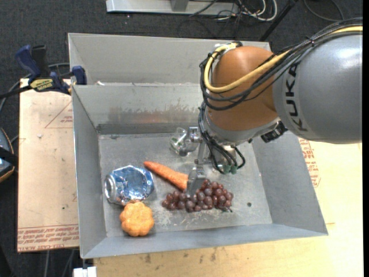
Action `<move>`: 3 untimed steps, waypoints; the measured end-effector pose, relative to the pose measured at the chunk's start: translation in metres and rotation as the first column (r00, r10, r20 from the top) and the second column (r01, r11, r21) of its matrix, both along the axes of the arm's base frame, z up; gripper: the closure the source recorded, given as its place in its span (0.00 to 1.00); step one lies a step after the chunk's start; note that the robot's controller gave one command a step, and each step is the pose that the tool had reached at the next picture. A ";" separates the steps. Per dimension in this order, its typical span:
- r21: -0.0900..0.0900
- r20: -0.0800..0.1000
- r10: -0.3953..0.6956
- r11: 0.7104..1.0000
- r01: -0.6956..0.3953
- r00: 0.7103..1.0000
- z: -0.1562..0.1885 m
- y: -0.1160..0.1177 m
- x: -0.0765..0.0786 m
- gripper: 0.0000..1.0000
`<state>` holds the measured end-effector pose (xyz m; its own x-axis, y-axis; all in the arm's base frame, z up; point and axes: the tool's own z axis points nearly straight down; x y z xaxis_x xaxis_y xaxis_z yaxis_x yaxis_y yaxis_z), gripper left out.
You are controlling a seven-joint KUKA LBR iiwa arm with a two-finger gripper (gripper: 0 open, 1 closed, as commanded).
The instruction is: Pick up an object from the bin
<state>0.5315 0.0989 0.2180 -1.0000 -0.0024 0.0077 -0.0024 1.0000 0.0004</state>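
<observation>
- The gripper (195,183) hangs low in the centre of the bin (85,172), under the arm's orange wrist cover. Its tip is at the spot where two things meet.
- The carrot (166,174) lies just left of the tip, its long axis running from upper left to lower right. Its lower-right end touches or nearly touches the gripper.
- The bunch of dark purple grapes (202,199) lies directly below the tip, stretched left to right across the lower centre of the floor.
- I cannot tell whether the gripper is open or closed, nor whether it grips anything.
- Well left of it lie a crushed silver-blue can (129,183) and an orange scalloped biscuit (137,219). A shiny metal piece (183,141) sits above the carrot.
- Judgement: the grapes or the carrot's end are the likely pick.
</observation>
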 end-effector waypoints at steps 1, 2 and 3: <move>0.001 0.008 -0.003 1.000 0.003 1.000 0.004 -0.001 0.002 0.00; 0.001 0.010 -0.104 0.995 0.104 0.994 -0.057 -0.016 -0.001 0.00; -0.001 0.003 -0.241 0.970 0.241 0.970 -0.079 -0.027 -0.008 0.00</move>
